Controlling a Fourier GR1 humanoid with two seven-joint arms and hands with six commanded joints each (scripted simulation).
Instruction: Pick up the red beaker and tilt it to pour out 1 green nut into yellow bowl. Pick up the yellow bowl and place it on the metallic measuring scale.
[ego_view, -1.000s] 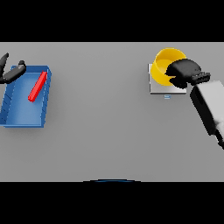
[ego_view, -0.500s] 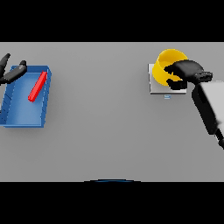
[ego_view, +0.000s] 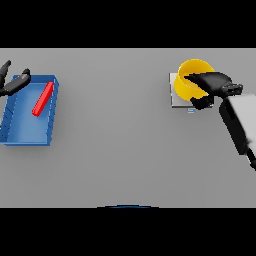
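The yellow bowl (ego_view: 189, 82) stands on the metallic scale (ego_view: 176, 100) at the right rear of the table. My right hand (ego_view: 214, 83) is at the bowl's right side. Its fingers reach straight out over the rim and its thumb (ego_view: 199, 103) sits lower, outside the wall, so the hand is open. The red beaker (ego_view: 43, 98) lies on its side in the blue tray (ego_view: 20, 131) at the far left. My left hand (ego_view: 14, 83) hovers open at the tray's back left corner, apart from the beaker. No green nut is visible.
The blue tray takes up the left edge of the grey table (ego_view: 120, 150). My right forearm (ego_view: 239, 120) slants down to the right edge from the scale.
The right hand's fingers have straightened and stretched across the bowl's rim, and the wrist has shifted slightly right. The bowl stays on the scale. The left hand has drifted a little.
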